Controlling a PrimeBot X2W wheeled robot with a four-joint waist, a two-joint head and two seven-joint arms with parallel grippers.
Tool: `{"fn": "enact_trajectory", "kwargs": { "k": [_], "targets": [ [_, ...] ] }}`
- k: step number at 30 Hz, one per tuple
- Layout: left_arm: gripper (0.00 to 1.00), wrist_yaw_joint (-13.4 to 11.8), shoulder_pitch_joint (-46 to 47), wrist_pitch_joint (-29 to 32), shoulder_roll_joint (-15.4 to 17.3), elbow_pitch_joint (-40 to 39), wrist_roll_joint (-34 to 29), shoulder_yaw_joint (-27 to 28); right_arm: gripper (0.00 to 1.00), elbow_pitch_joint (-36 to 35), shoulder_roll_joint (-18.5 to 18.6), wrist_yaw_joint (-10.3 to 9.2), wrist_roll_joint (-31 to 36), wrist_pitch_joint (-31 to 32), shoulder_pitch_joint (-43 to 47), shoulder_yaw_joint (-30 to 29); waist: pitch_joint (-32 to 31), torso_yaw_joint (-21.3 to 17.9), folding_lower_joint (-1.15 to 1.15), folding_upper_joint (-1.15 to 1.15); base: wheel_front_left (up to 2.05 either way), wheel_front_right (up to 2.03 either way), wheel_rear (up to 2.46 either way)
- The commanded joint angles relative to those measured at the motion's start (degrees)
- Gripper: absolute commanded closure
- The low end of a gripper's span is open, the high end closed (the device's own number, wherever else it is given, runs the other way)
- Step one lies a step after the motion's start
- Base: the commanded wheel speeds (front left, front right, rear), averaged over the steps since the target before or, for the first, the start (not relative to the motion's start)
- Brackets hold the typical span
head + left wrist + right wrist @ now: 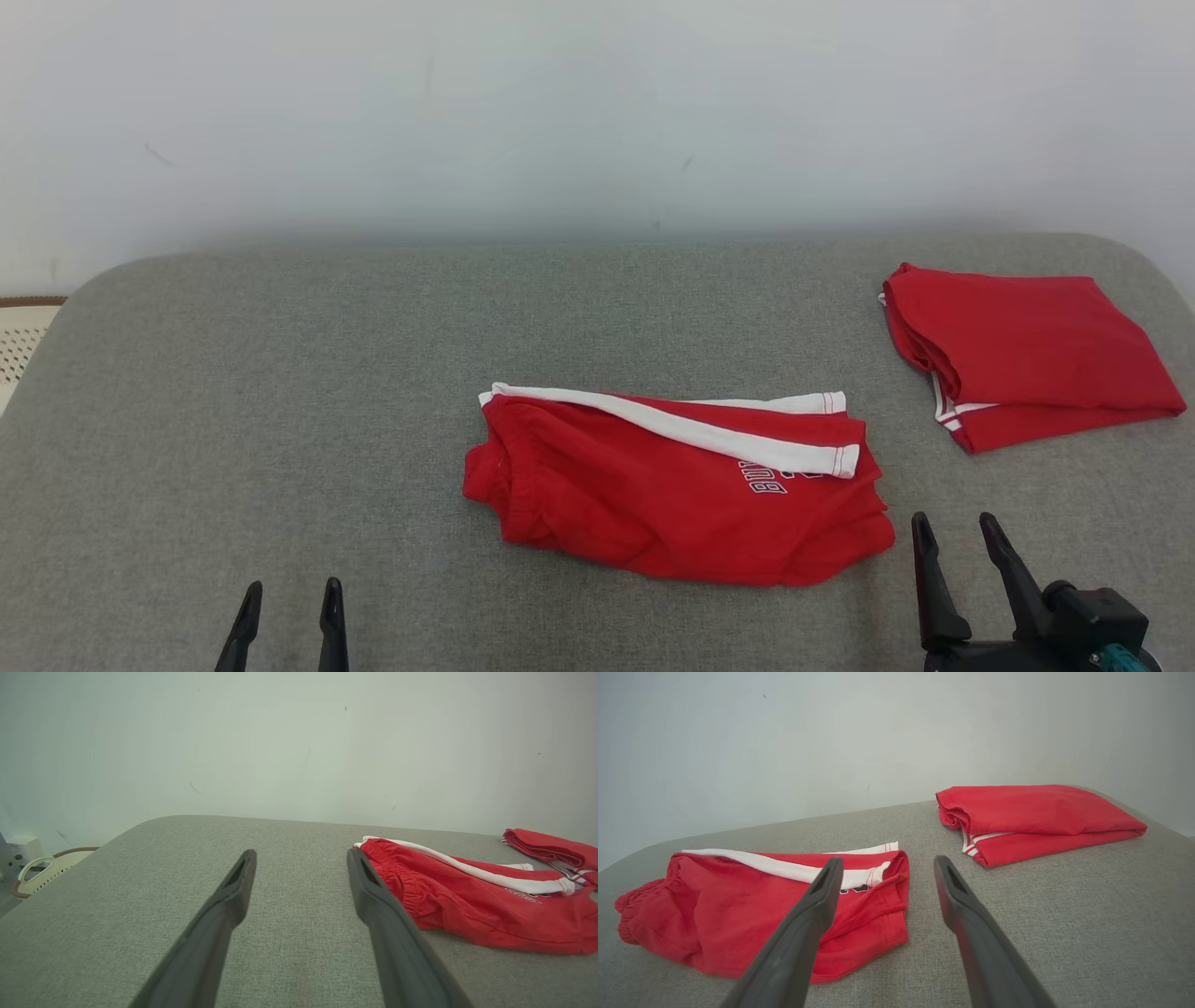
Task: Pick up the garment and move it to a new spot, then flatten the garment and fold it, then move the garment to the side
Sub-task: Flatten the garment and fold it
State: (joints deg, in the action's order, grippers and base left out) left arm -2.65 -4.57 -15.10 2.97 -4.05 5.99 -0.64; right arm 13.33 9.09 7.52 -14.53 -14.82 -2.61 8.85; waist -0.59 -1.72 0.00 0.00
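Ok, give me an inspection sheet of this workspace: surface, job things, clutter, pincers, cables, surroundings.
Surface: grey pad, fabric-covered, no stains seen.
Job's things: red shorts with a white stripe, folded, lying mid-pad.
Clutter: folded red garment at the far right, apart from the shorts.
Pincers: left pincer open, holding nothing; right pincer open, just right of the shorts, holding nothing.
Cables: nothing seen.
Surroundings: pale wall behind; white basket beyond the pad's left edge.
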Motion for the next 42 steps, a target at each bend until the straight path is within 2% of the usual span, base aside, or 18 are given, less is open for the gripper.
{"fn": "enact_trajectory", "kwargs": {
  "k": [1,7,10,13,20,35,42],
  "targets": [
    [0.0,0.17,-0.53,-0.09,0.31,0.54,-0.89,0.28,0.0,-1.15,-0.52,-0.05,1.71,-0.1,1.09,-0.59,-0.04,-0.13,0.0,0.0,0.0,0.0,0.0],
    [0.0,0.0,-0.68,-0.09,1.41,1.27,-2.06,1.34,0.0,-3.19,-1.75,-0.05,4.26,0.47,2.4,-1.84,-0.21,-0.04,0.0,0.0,0.0,0.0,0.0],
    [0.0,0.86,-0.92,-0.09,1.86,1.59,-2.29,1.04,0.0,-3.78,-2.1,-0.05,5.06,0.6,2.32,-2.26,-0.3,0.04,0.0,0.0,0.0,0.0,0.0],
    [0.0,2.83,-1.06,-0.09,1.95,1.39,-1.2,0.32,0.0,-3.93,-2.36,-0.05,5.47,0.7,2.5,-2.56,-0.34,0.18,0.0,0.0,0.0,0.0,0.0],
    [0.0,3.79,-1.08,-0.09,1.98,1.76,-1.16,0.27,0.0,-3.96,-2.78,-0.05,5.89,0.8,2.63,-2.8,-0.37,0.1,0.0,0.0,0.0,0.0,0.0],
    [0.0,3.78,-0.87,-0.09,1.53,2.24,-1.8,0.6,0.0,-3.37,-3.02,-0.05,6.24,1.58,2.9,-3.69,-0.54,0.0,0.0,0.0,0.0,0.0,0.0],
    [0.0,3.74,-0.76,-0.09,1.24,2.28,-1.39,0.52,0.0,0.2,-1.82,-0.05,5.76,4.66,-0.57,-2.81,-0.48,0.1,0.0,0.0,0.0,0.0,0.0]
  ]
}}
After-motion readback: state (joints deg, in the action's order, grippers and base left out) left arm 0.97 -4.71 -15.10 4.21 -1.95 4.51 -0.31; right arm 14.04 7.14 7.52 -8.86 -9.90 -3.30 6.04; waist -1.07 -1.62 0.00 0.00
